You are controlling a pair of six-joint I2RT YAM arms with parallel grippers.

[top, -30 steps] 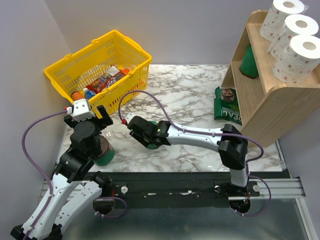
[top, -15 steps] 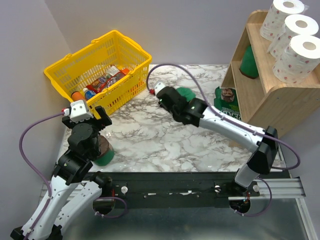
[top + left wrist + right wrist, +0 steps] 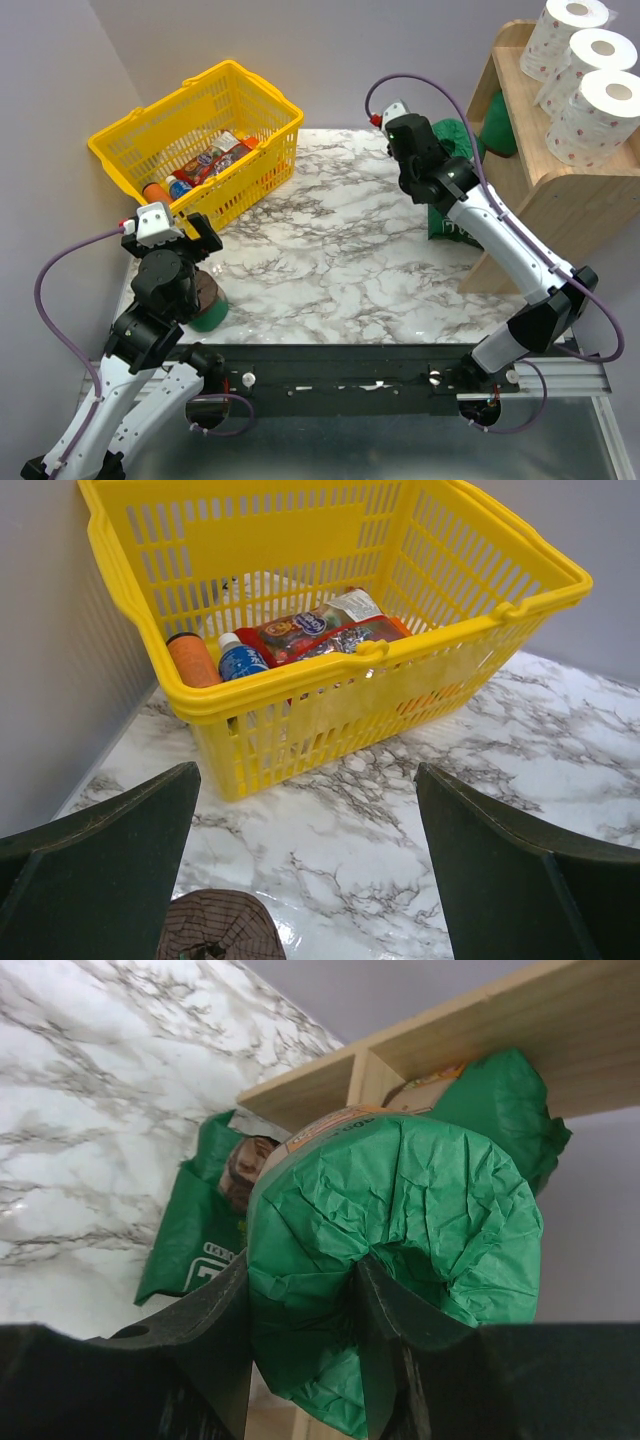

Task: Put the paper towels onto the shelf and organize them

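Left gripper (image 3: pixel 305 780) hangs wide open and empty at the table's near-left corner. A green roll (image 3: pixel 222 925) stands just below it, brown end up, and this arm is the nearer one to it. Right gripper (image 3: pixel 300 1290) is clamped across a second green roll (image 3: pixel 400 1220), whose crumpled end faces the wrist camera. Its long axis seems to run roughly along the reach. That arm stretches far and slightly to the left, elbow low by the table's near edge. The wooden shelf (image 3: pixel 560 200) opens just right of the held roll; its lower tier already has a green roll (image 3: pixel 497 125), and three white rolls (image 3: pixel 585 85) sit on top.
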